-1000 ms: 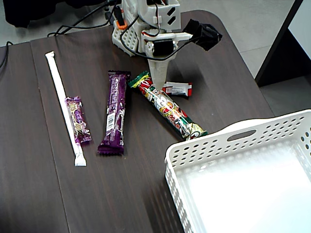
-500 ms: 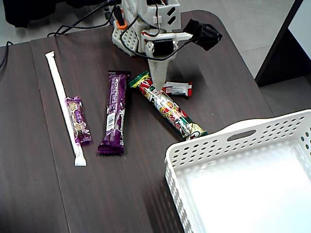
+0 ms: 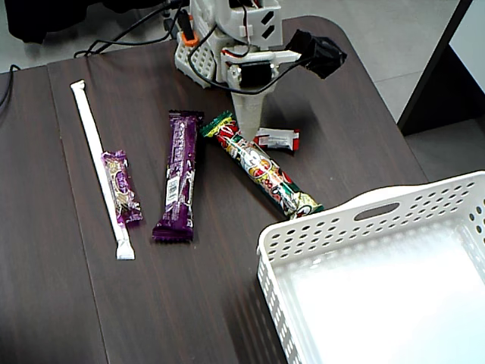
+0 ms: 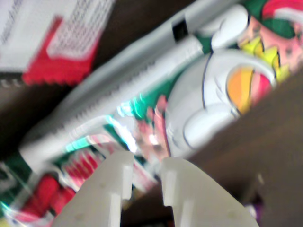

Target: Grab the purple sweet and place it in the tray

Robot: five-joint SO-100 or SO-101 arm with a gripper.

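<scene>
Jaws have barely shifted above the colourful sweet (image 3: 265,173).

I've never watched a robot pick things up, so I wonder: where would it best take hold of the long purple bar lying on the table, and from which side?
Across its narrow width near the middle, coming straight down from above. The long purple bar lies flat, with bare table along both long edges, so a pinch there should probably fit.
</scene>
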